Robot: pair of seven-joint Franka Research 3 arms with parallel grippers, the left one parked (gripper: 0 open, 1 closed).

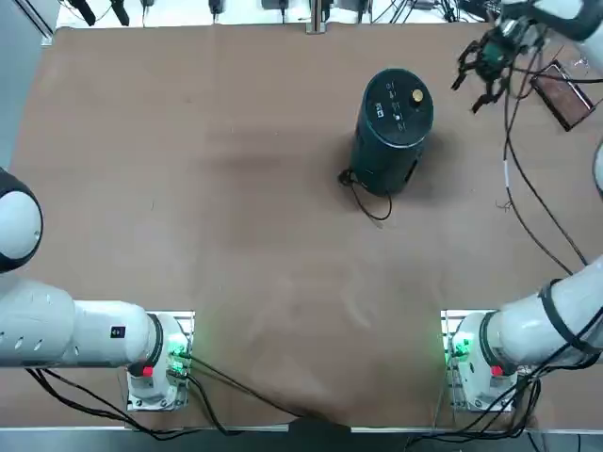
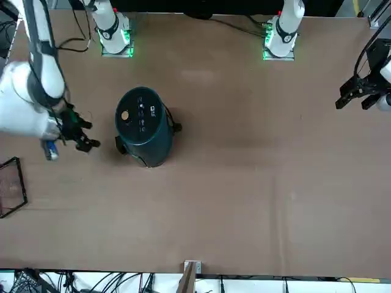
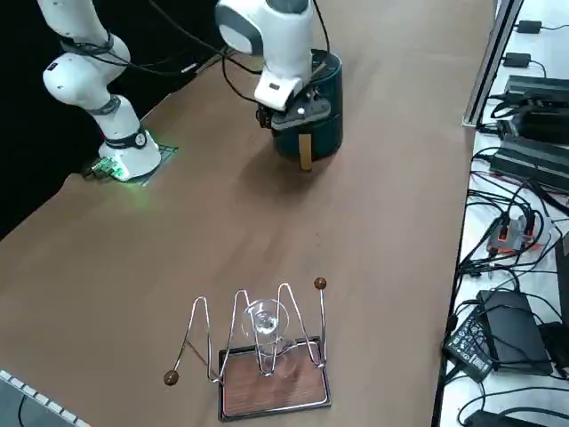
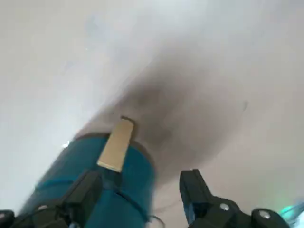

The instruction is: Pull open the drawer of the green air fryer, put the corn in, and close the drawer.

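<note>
Green air fryer (image 1: 394,132) upright mid-table, drawer (image 4: 137,178) seems shut, contents hidden. Right gripper (image 1: 465,98) up to its right, fingers spread, released, nothing held. Farther right: wire stand (image 3: 247,325), clear round glass (image 3: 266,320) within its wires, above dark-framed base (image 3: 274,382).

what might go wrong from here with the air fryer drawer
The air fryer stands loose on the table, so a pull on its handle might drag or tip it. The right gripper, open beside it, might bump the body if it moves in off line. Its cord might snag too.
</note>
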